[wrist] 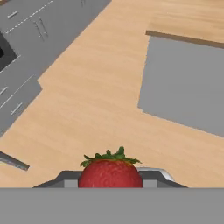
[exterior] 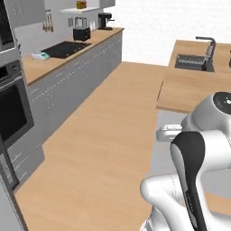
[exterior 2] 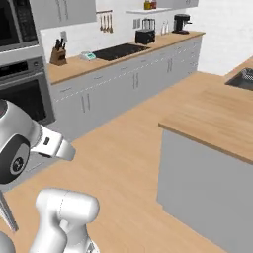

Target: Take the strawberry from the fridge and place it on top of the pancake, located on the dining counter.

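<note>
Strawberry [wrist: 110, 173] pinched in the end effector [wrist: 110, 178], leaves up, over the wood floor [wrist: 87, 100]. Worktop [wrist: 192, 19] ahead and to the right, well apart; no pancake to be seen.

Wood floor [exterior: 103, 149], grey wall cabinets [exterior 2: 128, 84], perhaps daylight.

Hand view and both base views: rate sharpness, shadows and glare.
Hand view: the strawberry in the pincer is crisp, evenly lit, without glare. Left base view: flat light, soft edges, the robot arm looms large. Right base view: the dining counter casts no clear shadow on the floor.
</note>
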Controlling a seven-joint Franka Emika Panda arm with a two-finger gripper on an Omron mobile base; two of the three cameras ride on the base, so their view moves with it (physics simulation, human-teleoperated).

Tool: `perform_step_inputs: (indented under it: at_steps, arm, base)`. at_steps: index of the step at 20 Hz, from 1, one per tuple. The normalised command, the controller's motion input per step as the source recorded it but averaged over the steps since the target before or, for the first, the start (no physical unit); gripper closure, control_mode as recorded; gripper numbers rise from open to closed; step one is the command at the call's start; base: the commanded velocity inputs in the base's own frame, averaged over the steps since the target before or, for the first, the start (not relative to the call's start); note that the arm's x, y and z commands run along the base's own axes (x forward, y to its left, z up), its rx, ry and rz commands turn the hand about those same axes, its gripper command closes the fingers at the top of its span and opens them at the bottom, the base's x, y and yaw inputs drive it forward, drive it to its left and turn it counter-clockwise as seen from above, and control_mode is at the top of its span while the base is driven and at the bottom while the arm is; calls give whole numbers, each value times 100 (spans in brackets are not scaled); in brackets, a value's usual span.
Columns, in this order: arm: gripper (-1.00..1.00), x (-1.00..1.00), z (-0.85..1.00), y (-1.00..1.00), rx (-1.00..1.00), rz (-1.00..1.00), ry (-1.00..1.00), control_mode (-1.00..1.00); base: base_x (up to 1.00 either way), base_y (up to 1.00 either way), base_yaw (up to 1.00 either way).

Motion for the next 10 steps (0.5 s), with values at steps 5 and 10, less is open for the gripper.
perform_step_inputs:
  at_steps: [5,10]
  arm:
    - [100,0,0,0,0,0,0,100]
    - [100,0,0,0,0,0,0,100]
  base:
    - [0,-100,-58]
    - [0,-100,-54]
